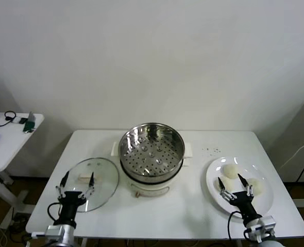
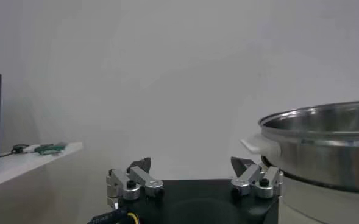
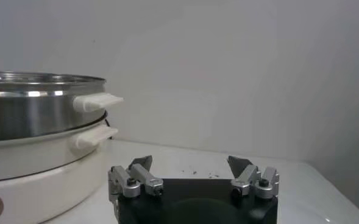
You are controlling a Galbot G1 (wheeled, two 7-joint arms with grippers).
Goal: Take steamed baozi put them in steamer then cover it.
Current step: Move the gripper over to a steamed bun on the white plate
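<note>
Head view: the steamer [image 1: 152, 149], a shiny perforated steel basket on a white pot base, stands mid-table, uncovered. The glass cover [image 1: 90, 183] lies flat to its left, partly hidden by the left gripper [image 1: 78, 180], fingers spread. The steamed baozi [image 1: 229, 170] rest on a white plate [image 1: 214, 191]; the right gripper [image 1: 234, 183], spread, hides part of them.

Left wrist view: the steamer's rim is cut off.

Right wrist view: the baozi cannot be seen.

Empty steel steamer [image 1: 152, 149] with perforated floor, upright on white pot base. Glass cover [image 1: 93, 182] flat just left of steamer, pale handle up. Off-white baozi [image 1: 230, 171] on plate right of steamer.
</note>
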